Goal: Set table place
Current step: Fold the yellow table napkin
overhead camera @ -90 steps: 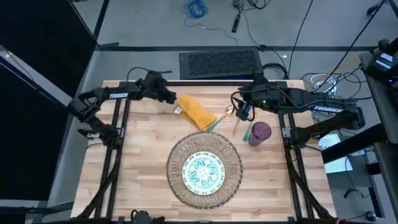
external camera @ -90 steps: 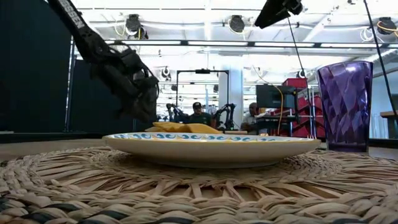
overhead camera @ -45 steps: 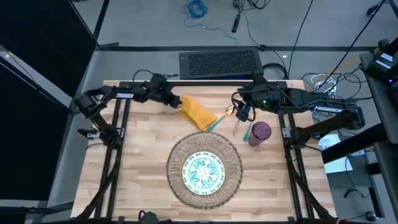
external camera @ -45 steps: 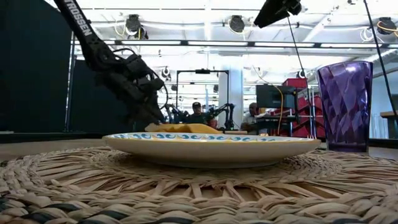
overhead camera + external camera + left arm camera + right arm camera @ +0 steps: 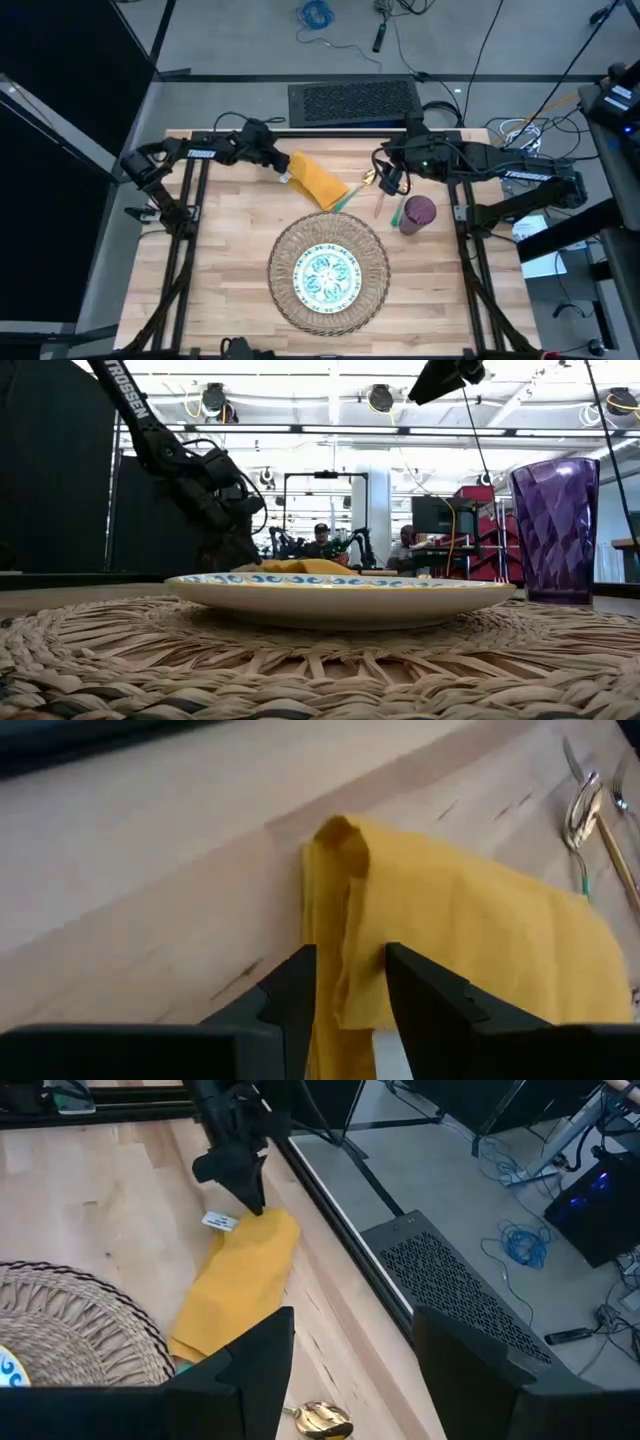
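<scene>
The mustard-yellow napkin [image 5: 320, 182] lies folded on the light wood table [image 5: 230, 260], behind the round straw mat [image 5: 372, 262] that carries the blue-green plate [image 5: 325, 277]. My left gripper [image 5: 284, 172] is down at the napkin's far-left end and partly open over it. My right gripper [image 5: 392, 182] hovers open over the gold cutlery [image 5: 368, 180], with nothing between its fingers. The purple cup [image 5: 417, 213] stands upright to the right of the mat. My left gripper holds its two fingers apart over a raised fold [image 5: 350, 970] at the napkin's far-left end. The fingers slant down from the table's far left. The rest of the napkin [image 5: 480, 920] lies slack and flat on the table.
A white tag [image 5: 218, 1221] shows at the far-left end of the napkin. Green-handled cutlery [image 5: 397, 212] lies beside the cup. A black perforated box [image 5: 353, 100] sits behind the table's far edge. Bare wood lies left of the mat.
My left gripper has moved toward the table's right edge and down, onto the napkin's far-left end. The napkin, the cutlery and my right arm have kept still.
</scene>
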Motion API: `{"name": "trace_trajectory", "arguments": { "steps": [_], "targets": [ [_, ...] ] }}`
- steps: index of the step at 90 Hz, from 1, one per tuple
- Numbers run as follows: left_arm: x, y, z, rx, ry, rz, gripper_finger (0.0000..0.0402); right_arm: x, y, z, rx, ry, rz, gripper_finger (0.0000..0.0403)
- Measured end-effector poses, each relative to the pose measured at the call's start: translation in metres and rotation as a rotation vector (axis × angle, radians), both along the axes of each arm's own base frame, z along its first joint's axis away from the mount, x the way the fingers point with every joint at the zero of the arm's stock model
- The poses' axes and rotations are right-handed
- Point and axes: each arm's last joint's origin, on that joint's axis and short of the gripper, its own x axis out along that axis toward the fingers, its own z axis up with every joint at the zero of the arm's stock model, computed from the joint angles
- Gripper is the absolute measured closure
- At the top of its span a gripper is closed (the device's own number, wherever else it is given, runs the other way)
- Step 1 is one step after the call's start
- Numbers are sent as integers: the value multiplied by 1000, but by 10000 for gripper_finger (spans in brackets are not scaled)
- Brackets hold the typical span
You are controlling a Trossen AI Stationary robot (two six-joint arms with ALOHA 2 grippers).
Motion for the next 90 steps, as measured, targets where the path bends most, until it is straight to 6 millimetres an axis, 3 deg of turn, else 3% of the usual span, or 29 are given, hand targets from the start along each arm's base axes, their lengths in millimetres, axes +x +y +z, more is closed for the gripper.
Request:
{"name": "trace_trajectory", "arguments": {
  "steps": [26, 46, 68, 90],
  "targets": [
    [1, -2, 0, -28, -30, -41, 302, 0, 0, 0, -1, 0, 0, 211],
    [5, -6, 1, -9, -33, -102, 393, 0, 0, 0, -1, 0, 0, 211],
    [6, -8, 4, -5, -44, -111, 401, 0, 0, 0, -1, 0, 0, 211],
    [7, -8, 27, 4, -71, -148, 401, 0, 0, 0, 0, 1, 0, 211]
  ]
}}
